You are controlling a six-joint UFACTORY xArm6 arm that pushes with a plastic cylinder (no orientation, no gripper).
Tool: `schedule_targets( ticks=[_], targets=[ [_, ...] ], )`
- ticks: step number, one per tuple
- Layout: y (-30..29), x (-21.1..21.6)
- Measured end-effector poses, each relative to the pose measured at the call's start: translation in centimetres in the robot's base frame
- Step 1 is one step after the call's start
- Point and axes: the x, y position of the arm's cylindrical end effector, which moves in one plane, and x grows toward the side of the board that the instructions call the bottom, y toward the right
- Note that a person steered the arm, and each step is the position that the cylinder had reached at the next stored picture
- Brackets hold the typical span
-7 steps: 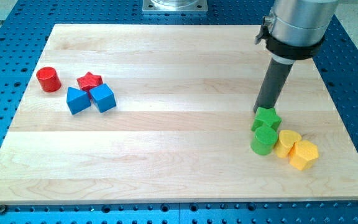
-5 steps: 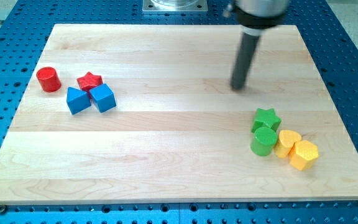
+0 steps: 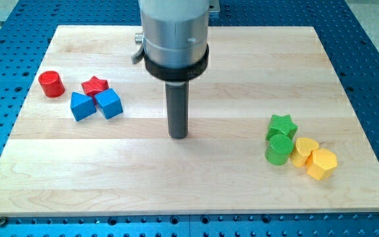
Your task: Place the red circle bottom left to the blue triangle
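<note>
The red circle sits near the board's left edge. To its right lie a red star, a blue triangle and a blue cube, touching one another. The red circle lies up and to the left of the blue triangle, a small gap apart. My tip rests on the board near its middle, well to the right of the blue cube and clear of every block.
At the view's right a green star, a green cylinder, a yellow half-round block and a yellow hexagon cluster together. The wooden board lies on a blue perforated table.
My tip has moved from beside the green star, up and then far left, to the board's middle. No block has moved.
</note>
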Motion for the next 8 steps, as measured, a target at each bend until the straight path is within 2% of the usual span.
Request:
schedule_targets(
  ticks=[1,2,3,4,5,8],
  targets=[
    [-0.3,-6.2],
    [-4.5,-13.3],
    [-12.6,-18.4],
    [-23.2,-18.8],
    [-24.8,-16.9],
    [-24.8,-6.7]
  ],
)
